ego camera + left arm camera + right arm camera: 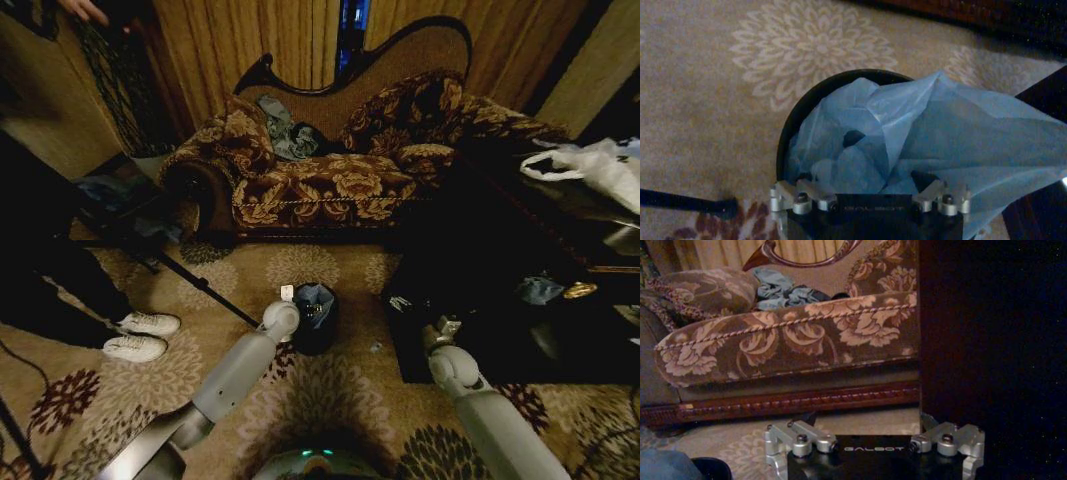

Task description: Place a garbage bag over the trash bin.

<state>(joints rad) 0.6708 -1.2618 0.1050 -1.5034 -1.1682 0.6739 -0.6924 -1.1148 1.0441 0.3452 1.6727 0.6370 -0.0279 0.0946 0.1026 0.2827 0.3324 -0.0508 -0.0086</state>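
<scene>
The bag (920, 135) sits crumpled in the bin (790, 130), stuffed into its mouth and billowing out over the rim on the side away from the bare black arc; that covered part of the rim is hidden under the film. In the head view the bin (314, 335) stands on the carpet (330, 265) in front of the sofa (330, 180), with the bag (314, 305) showing blue at its top.

My left gripper (867, 187) hovers just above the bin's mouth, fingers spread apart, their tips lost against the film, so I cannot tell whether they touch it. From the head view, my left gripper (287, 296) sits at the bin's rim.

My right gripper (870, 425) waits beside the bin, near a dark table (993, 340), spread wide and holding nothing, facing the sofa (787, 340).
</scene>
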